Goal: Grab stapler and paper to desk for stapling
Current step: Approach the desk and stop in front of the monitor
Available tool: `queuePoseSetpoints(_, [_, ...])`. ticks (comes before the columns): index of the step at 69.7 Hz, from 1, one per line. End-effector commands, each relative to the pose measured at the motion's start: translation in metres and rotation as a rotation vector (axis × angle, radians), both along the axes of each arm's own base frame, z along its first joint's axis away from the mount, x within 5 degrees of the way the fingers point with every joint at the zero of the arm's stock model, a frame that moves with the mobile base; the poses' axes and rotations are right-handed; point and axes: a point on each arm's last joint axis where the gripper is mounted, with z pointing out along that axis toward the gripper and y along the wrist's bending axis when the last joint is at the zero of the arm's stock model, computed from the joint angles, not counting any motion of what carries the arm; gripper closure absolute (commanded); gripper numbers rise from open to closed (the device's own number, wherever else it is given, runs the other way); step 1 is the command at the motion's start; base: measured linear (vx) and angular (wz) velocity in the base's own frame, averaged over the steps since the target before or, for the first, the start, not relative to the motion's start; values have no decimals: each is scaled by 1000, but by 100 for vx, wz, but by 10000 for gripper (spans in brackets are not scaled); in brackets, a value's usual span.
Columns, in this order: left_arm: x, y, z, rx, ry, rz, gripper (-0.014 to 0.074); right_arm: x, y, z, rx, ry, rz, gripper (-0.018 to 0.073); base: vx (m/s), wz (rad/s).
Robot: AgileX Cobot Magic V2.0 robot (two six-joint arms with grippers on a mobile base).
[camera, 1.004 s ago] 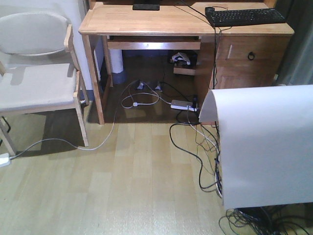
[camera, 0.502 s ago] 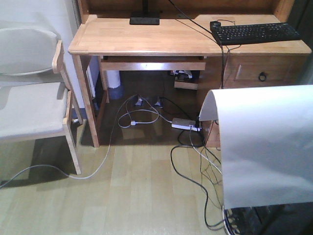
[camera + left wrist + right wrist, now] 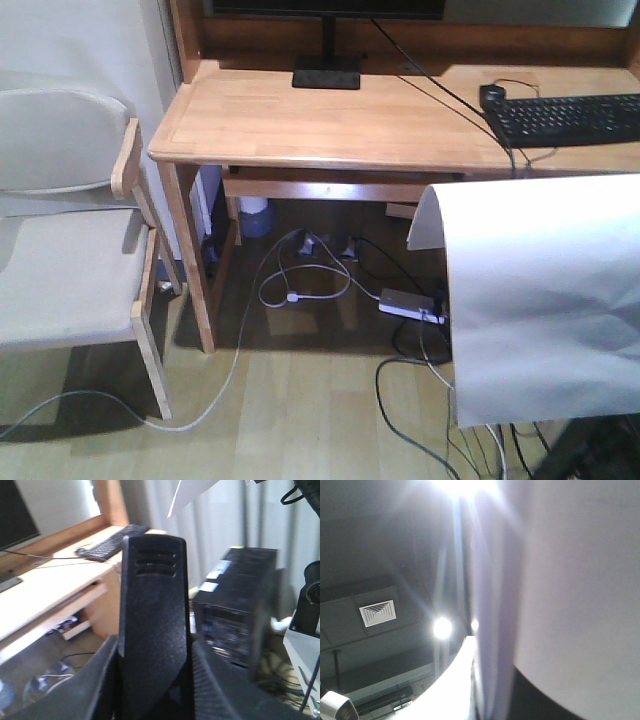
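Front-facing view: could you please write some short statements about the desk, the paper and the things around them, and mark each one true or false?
1. The paper lies flat on the desk. False: it hangs in the air in front of the desk, with its top left corner curled.
2. A black keyboard lies on the right side of the desk. True.
3. The chair stands to the left of the desk. True.
4. The monitor base stands on the floor. False: it stands on the desk, at the back.
5. Cables lie on the floor under the desk. True.
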Motion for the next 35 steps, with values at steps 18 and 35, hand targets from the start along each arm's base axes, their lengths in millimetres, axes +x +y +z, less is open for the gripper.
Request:
queuePoseSetpoints(18, [3, -2, 17, -97, -67, 0, 603, -3, -1, 9, 17, -52, 4, 565, 43, 14])
queuePoseSetpoints(35, [3, -2, 17, -97, -67, 0, 603, -3, -1, 9, 17, -52, 4, 565, 40, 0])
